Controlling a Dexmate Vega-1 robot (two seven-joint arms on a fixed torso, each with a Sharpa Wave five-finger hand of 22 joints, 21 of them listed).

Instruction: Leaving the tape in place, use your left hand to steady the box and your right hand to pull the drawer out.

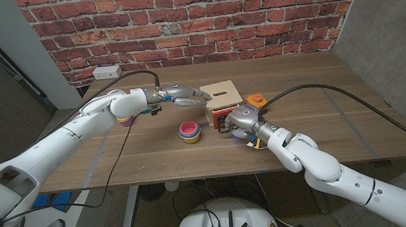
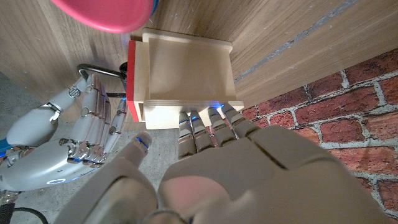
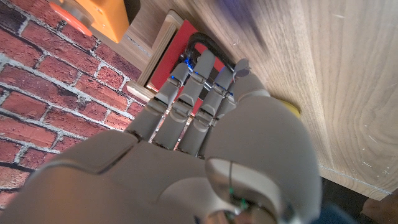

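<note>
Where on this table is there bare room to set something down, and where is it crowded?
Bare wood lies along the table right of the orange block, and along the front edge below the stacked bowls. It is crowded mid-table: the left robot hand touches the wooden box, and the right robot hand is at its red drawer.

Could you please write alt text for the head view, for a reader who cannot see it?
The left robot hand touches a wooden box while the right robot hand reaches its red drawer front; stacked cups stand nearby.
</note>
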